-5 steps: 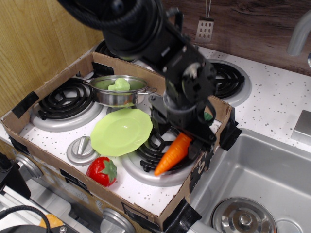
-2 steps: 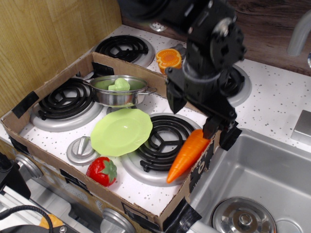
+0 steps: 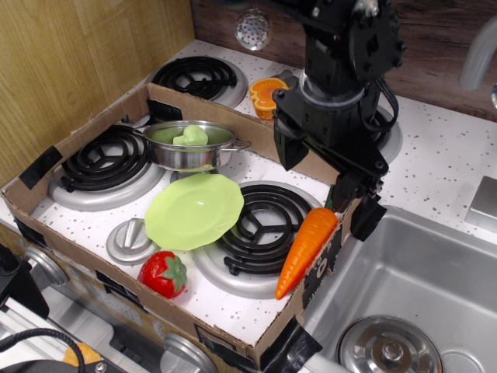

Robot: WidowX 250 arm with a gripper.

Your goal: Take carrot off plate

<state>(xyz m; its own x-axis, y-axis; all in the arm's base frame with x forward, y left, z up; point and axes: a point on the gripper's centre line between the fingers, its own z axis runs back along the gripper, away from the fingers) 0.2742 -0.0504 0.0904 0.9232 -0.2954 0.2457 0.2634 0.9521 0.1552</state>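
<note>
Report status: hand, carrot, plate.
Hand open, above carrot's green end. Carrot off plate, lying on burner coil and box edge. Plate empty. Nothing in the way.

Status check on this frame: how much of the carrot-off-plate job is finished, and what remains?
Mostly done: the lime-green plate is bare, and the carrot lies off it by the cardboard box's right wall. The gripper hangs just above its green top, apparently released. Only pulling clear seems left.

Glossy orange carrot (image 3: 307, 248) with dark green stub. Plain lime-green plate (image 3: 194, 210). Red strawberry (image 3: 163, 273), green-leaved. Silvery steel pot (image 3: 190, 148) with pale green piece (image 3: 190, 135). Black coil burners (image 3: 260, 225). White bench (image 3: 450, 155), dark-speckled. Black hand (image 3: 353, 210). Brown cardboard tray (image 3: 101, 124), black-taped.
</note>
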